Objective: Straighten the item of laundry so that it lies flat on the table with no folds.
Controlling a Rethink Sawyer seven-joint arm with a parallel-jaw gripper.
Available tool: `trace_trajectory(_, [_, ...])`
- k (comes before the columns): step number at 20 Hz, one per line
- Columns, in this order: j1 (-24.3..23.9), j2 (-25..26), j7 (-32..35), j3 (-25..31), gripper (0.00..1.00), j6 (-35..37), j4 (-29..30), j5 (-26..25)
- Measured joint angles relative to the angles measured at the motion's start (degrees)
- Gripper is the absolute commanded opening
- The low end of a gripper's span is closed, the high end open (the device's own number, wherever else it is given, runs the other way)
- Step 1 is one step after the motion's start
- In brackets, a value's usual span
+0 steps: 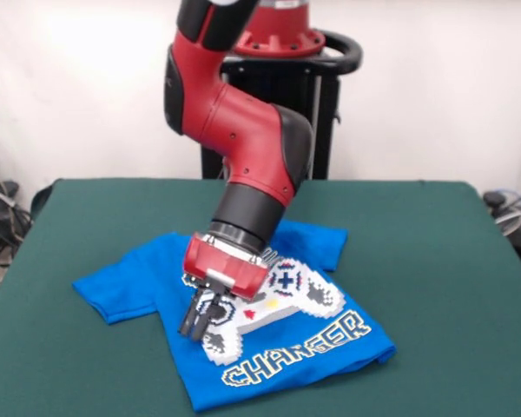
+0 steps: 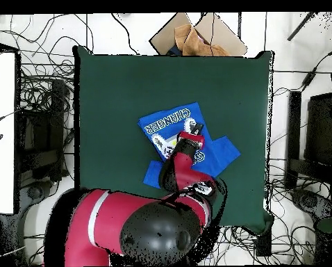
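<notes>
The bright blue T-shirt (image 1: 143, 282) lies on the dark green table (image 1: 434, 261), a little left of the middle, print side up. The pixel controller print and the word "CHANGER" show; the word above it is hidden by the arm. Both sleeves are spread, and the hem corner at the front right curls slightly. My gripper (image 1: 201, 323) points down onto the left part of the print, its fingers close together and their tips at the cloth. I cannot tell whether cloth is pinched. In the overhead view the shirt (image 2: 165, 125) lies mid-table under the gripper (image 2: 195, 129).
The robot's pedestal (image 1: 282, 95) stands behind the table's far edge. In the overhead view a cardboard box (image 2: 196, 35) sits beyond the table's top edge, a white surface (image 2: 2, 139) is at the left, and cables lie all round the table (image 2: 120, 83).
</notes>
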Motion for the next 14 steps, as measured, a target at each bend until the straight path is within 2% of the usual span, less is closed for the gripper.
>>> trace_trajectory(4, [-0.85,2.00,0.00,0.10,0.00,0.00,-2.43,-1.05])
trace_trajectory(9, [-4.82,0.55,0.00,2.57,0.00,1.91,-3.87,-7.53])
trace_trajectory(11, [-7.79,-2.73,0.00,5.43,0.00,8.22,-3.92,-11.59])
trace_trajectory(12, [-8.75,-4.32,0.00,6.53,0.00,12.21,-3.87,-12.41])
trace_trajectory(13, [-9.66,-6.73,0.00,7.58,0.00,19.37,-3.84,-12.65])
trace_trajectory(14, [-9.84,-7.53,0.00,7.83,0.00,21.95,-3.85,-12.60])
